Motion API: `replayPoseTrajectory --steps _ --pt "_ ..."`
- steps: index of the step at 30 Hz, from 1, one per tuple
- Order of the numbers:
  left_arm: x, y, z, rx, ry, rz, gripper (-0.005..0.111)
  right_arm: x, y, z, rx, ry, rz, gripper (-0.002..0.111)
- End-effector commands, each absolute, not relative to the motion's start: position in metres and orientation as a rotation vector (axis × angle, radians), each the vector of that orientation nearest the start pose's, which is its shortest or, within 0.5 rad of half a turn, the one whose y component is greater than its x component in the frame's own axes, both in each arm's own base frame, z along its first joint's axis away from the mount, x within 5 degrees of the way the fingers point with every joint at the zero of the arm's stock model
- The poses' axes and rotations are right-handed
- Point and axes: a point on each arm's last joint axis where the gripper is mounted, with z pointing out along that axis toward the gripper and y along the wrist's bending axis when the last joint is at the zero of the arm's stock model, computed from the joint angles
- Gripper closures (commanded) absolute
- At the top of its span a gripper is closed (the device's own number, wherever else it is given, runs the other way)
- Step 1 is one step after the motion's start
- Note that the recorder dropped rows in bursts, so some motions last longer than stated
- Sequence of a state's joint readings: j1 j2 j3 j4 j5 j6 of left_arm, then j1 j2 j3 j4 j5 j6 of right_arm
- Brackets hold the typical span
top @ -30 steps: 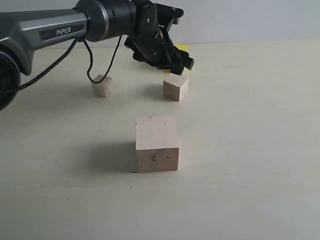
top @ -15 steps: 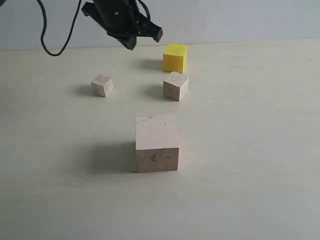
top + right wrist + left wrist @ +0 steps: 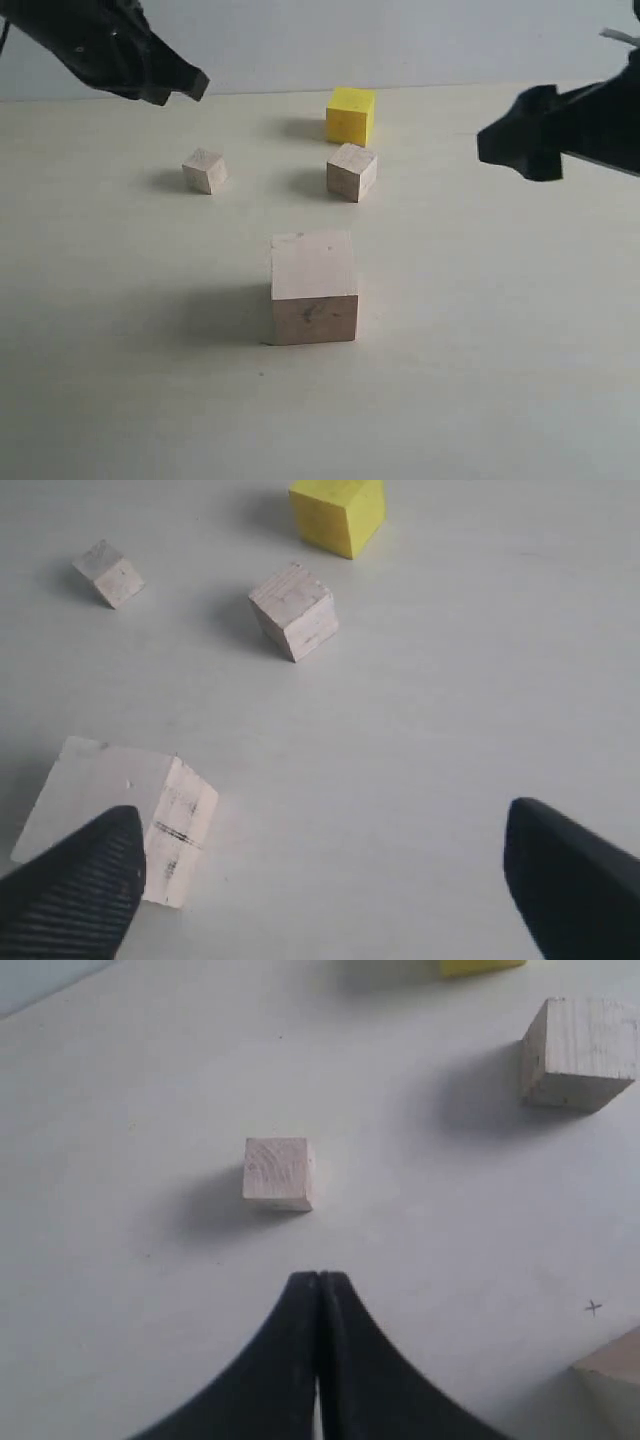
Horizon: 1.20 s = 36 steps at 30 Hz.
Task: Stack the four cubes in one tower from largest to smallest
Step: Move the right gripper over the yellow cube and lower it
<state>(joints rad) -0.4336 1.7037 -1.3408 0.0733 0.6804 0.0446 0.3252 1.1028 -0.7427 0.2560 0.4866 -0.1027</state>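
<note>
**A:** How much room is there on the counter (image 3: 500,350)?

**B:** Plenty. The near edge, the right side and the near-left corner are all bare. The four cubes stand apart from one another and none is stacked.

**A:** And the arms?

**B:** The left fingers (image 3: 318,1305) are pressed together with nothing between them. They hang above the far-left part of the counter. The right fingers (image 3: 515,145) are spread wide and empty, in the air over the right edge.

**A:** Now the cubes.

**B:** The large wood cube (image 3: 314,287) sits mid-counter, nearest the near edge of the four. It is squared up, with one face flat toward that edge. The yellow cube (image 3: 351,114) is close to the far edge, a little right of centre, and turned slightly. The medium-small wood cube (image 3: 351,171) is just in front of the yellow one, between it and the large cube. It is turned so a vertical edge faces the near edge. The tiny wood cube (image 3: 204,170) stands well to the left, level with the medium-small one, and it is also turned corner-on.

**A:** Does any of them have a long axis?

**B:** No. Each looks equal-sided and rests flat.
</note>
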Motion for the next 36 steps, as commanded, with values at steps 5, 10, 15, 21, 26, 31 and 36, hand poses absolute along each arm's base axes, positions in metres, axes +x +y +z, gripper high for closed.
replayPoseTrajectory --steps 5,10,15,21,26,31,36 --pt "0.294 -0.130 0.292 0.615 2.294 -0.112 0.107 0.274 0.108 0.288 -0.353 2.385 0.393 0.005" --pt "0.264 -0.117 0.310 0.581 2.171 -0.140 0.107 0.320 0.124 0.277 -0.361 2.428 0.392 0.005" --pt "0.233 -0.103 0.327 0.551 2.066 -0.159 0.107 0.358 0.144 0.262 -0.389 2.480 0.411 0.005" --pt "0.203 -0.090 0.343 0.521 1.980 -0.178 0.107 0.404 0.165 0.243 -0.394 2.524 0.417 0.005" --pt "0.180 -0.080 0.350 0.488 1.928 -0.210 0.107 0.438 0.172 0.223 -0.358 2.541 0.344 0.005" --pt "0.161 -0.072 0.352 0.472 1.882 -0.224 0.107 0.466 0.183 0.208 -0.356 2.529 0.325 0.005" --pt "0.144 -0.066 0.351 0.444 1.857 -0.259 0.107 0.485 0.195 0.192 -0.393 2.503 0.233 0.005"
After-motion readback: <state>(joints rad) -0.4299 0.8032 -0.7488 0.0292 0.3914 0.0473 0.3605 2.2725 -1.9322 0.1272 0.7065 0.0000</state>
